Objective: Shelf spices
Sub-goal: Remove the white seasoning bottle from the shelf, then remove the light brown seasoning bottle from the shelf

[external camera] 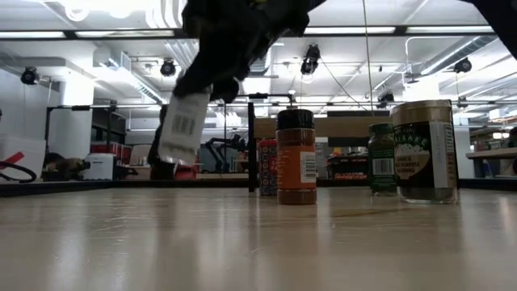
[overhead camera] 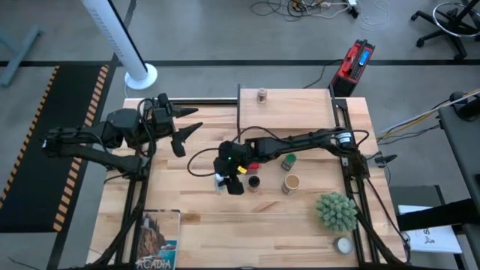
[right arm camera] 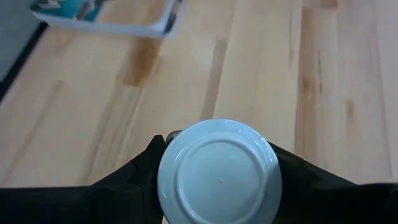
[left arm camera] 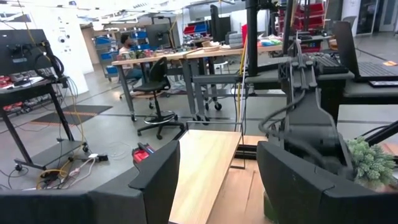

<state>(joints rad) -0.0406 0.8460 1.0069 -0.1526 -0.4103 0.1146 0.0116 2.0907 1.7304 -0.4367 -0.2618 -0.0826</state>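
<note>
My right gripper (overhead camera: 227,177) hangs over the middle of the table, shut on a white-lidded spice jar (external camera: 184,125) that is in the air. On the table beside it stand a red tin (overhead camera: 253,166), a black-lidded jar (external camera: 296,157), a green-lidded jar (external camera: 381,158) and a tan cylinder (overhead camera: 291,182). The light wood shelf (overhead camera: 296,112) stands at the far middle with one small jar (overhead camera: 262,95) on its top. My left gripper (overhead camera: 196,118) waits open at the far left, pointing toward the shelf. My right gripper pinches the jar between its two fingers (right arm camera: 147,167), one on each side of the body just below the white round lid (right arm camera: 219,174). The fingers come from above, slanting down. The jar hangs tilted, its lower end (external camera: 173,155) clear of the table.
A spiky green plant (overhead camera: 337,211) and a flat white round tin (overhead camera: 343,244) sit at the near right. A book (overhead camera: 157,238) lies at the near left edge. Bare wood lies between the book and the spices.
</note>
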